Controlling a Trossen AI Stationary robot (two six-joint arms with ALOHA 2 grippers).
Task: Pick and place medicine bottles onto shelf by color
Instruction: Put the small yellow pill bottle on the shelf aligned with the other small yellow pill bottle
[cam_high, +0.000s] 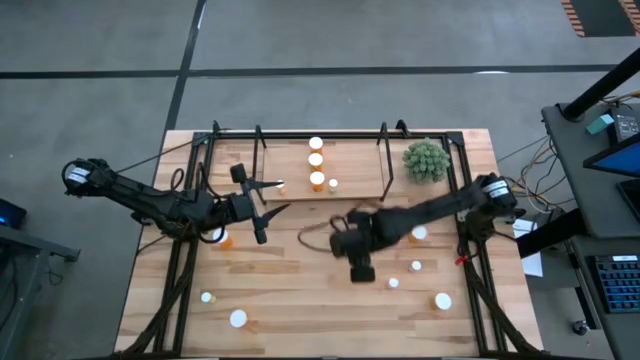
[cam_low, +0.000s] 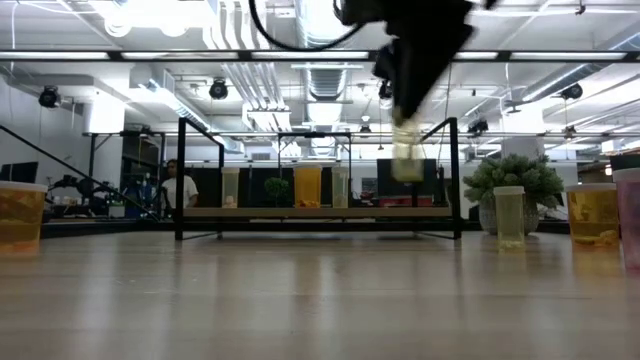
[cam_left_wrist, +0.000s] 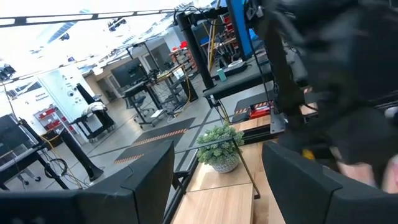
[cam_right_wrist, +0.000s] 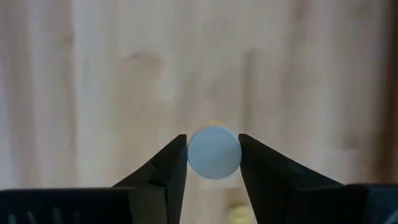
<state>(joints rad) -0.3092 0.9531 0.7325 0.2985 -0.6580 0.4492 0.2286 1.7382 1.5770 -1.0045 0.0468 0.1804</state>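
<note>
My right gripper (cam_right_wrist: 213, 152) is over the middle of the table (cam_high: 360, 262), pointing down and shut on a small bottle with a white cap (cam_right_wrist: 214, 152). In the low view this pale bottle (cam_low: 407, 160) hangs above the tabletop. My left gripper (cam_high: 276, 197) is open and empty at the shelf's near left edge; its fingers (cam_left_wrist: 143, 186) point toward the plant. The light-wood shelf (cam_high: 290, 165) with black uprights carries several white-capped bottles (cam_high: 316, 161) standing in a row. More bottles stand on the table at the near left (cam_high: 238, 318) and the near right (cam_high: 443, 300). My right gripper pinches the bottle's round white cap (cam_right_wrist: 194, 154) between its two fingers, one on each side of the cap. The fingers come from above, pointing down. The bottle hangs upright below them (cam_low: 407, 165), lifted clear of the table.
A green spiky plant (cam_high: 427, 160) in a pot stands at the shelf's right end. An orange bottle (cam_high: 225, 239) stands close under my left arm. Small bottles (cam_high: 416, 266) stand just right of my right gripper. A person (cam_low: 180, 188) stands in the room behind.
</note>
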